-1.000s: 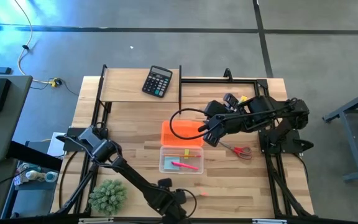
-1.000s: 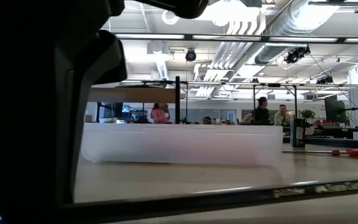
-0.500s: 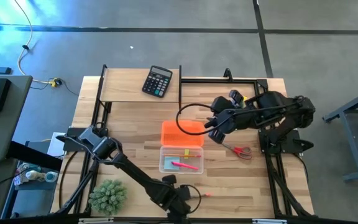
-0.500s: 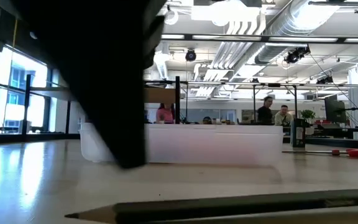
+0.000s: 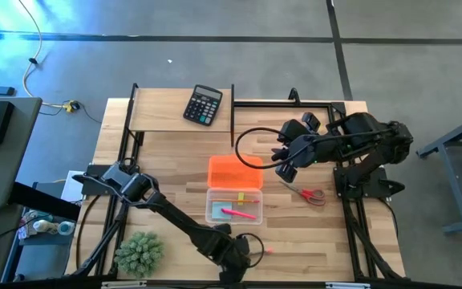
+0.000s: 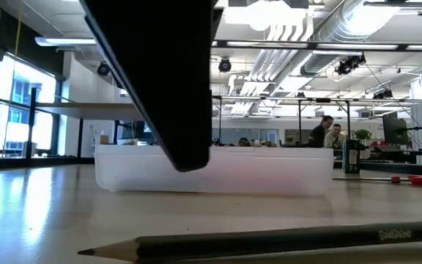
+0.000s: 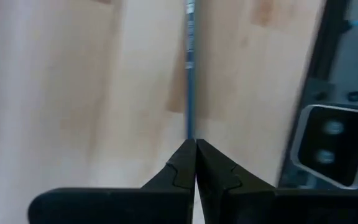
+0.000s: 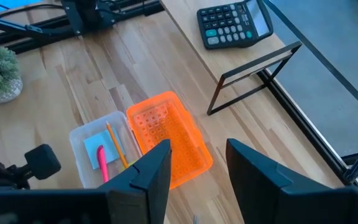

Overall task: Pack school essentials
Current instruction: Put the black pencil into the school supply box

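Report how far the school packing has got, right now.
Done: the clear plastic box already holds a pale blue note pad, a pink pen and a thin yellow pencil.
In hand: the left gripper, shut, is down over a dark pencil at the table's near edge.
Left: the red-handled scissors lie outside. The orange lid is off. The right gripper hovers open, empty.

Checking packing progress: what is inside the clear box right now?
The clear box holds a pale blue note pad, a pink pen and a thin yellow pencil. The right pincer's own fingers cover its near end, so anything there cannot be seen.
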